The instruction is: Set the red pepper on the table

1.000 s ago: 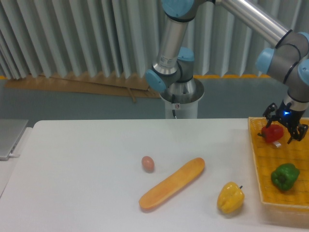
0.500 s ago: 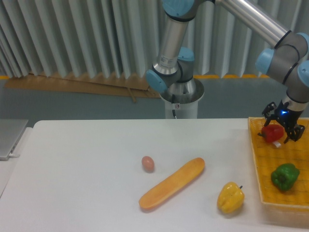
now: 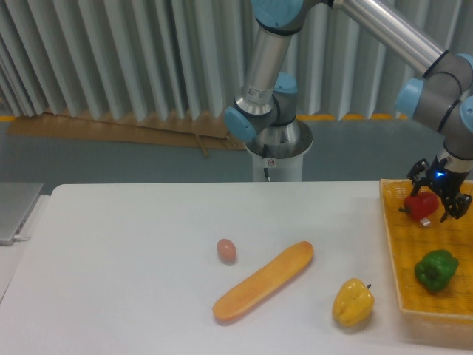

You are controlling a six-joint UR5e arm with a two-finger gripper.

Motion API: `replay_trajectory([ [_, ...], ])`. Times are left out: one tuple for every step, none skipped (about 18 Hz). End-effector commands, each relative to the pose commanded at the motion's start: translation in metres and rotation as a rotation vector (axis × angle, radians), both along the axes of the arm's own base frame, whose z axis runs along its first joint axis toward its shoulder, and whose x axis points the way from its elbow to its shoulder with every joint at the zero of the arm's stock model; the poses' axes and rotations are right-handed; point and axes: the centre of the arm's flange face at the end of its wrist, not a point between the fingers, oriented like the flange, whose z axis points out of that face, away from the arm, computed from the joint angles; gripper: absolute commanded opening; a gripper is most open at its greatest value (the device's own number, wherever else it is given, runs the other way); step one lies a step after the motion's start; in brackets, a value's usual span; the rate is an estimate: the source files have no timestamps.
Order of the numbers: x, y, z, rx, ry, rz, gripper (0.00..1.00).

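Observation:
The red pepper (image 3: 420, 206) is small and glossy and sits between my gripper's fingers over the far part of the yellow woven basket (image 3: 403, 281) at the right edge. My gripper (image 3: 436, 201) points down and is shut on the red pepper. I cannot tell whether the pepper touches the basket floor. The white table (image 3: 133, 259) spreads to the left of the basket.
A green pepper (image 3: 436, 270) lies in the basket in front of the gripper. On the table lie a yellow pepper (image 3: 352, 302), a long orange loaf-shaped item (image 3: 264, 280) and a brown egg (image 3: 226, 251). The arm's base (image 3: 275, 148) stands behind the table.
My gripper and the red pepper have shifted together slightly to the right over the basket. Nothing else has moved.

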Motion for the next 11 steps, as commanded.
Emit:
replay_trajectory([
  [0.000, 0.002, 0.001, 0.000, 0.000, 0.000, 1.00],
  [-0.001, 0.003, 0.003, -0.003, 0.005, 0.000, 1.00],
  [-0.001, 0.004, 0.005, -0.010, 0.009, -0.003, 1.00],
  [0.000, 0.003, 0.003, -0.019, 0.007, -0.010, 1.00],
  [-0.001, 0.003, 0.003, -0.019, 0.009, -0.013, 1.00],
  [-0.002, 0.002, 0.005, -0.023, 0.012, -0.013, 1.00],
  [-0.002, 0.001, 0.005, -0.030, 0.013, -0.011, 1.00],
  [-0.004, 0.000, 0.006, -0.039, 0.019, -0.013, 1.00],
  [-0.004, -0.001, 0.006, -0.043, 0.019, -0.011, 1.00],
  [-0.005, -0.006, 0.006, -0.044, 0.020, 0.001, 1.00],
  [-0.008, -0.014, 0.008, -0.043, 0.028, 0.012, 1.00],
])
